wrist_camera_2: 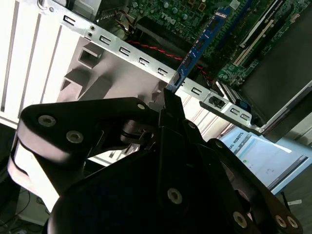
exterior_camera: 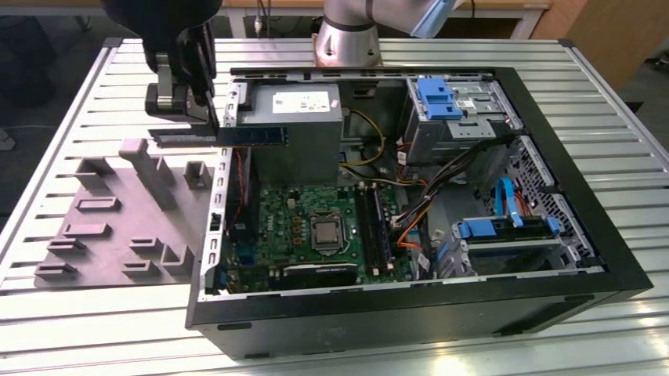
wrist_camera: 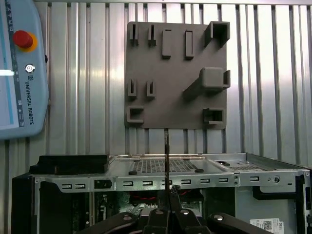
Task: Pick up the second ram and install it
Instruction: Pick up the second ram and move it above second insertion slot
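The claw [exterior_camera: 202, 125] is hanging in the upper left of the exterior view. It is pinching the second ram [exterior_camera: 256, 135] near its middle. The stick is lying level and on edge in the air, and one end is reaching toward the grey power supply [exterior_camera: 287, 110]. It is sitting above the left wall of the open computer case [exterior_camera: 418, 313], between the grey fixture plate [exterior_camera: 115, 207] on the tabletop [exterior_camera: 63, 329] and the inside of the case.

In the second wrist view the blue-green board [wrist_camera_2: 197, 48] is sticking straight out from the closed fingers [wrist_camera_2: 171, 105] over the case's perforated metal rail. In the first wrist view it is showing edge-on as a thin dark line [wrist_camera: 166, 146] running up from the claw [wrist_camera: 168, 195] toward the fixture plate [wrist_camera: 175, 73].

Judging by this, the pick-up part is looking finished: the stick is touching nothing but the claw and is clear of the fixture blocks. The install part is looking undone. The black memory slots [exterior_camera: 374, 223] are lying on the motherboard [exterior_camera: 303, 211] near the middle of the exterior view, well apart from the stick and lower than it. The board is also lying crosswise to the slots' run rather than in line with them. Whether a first stick is already sitting in one of those slots is too hard to make out.
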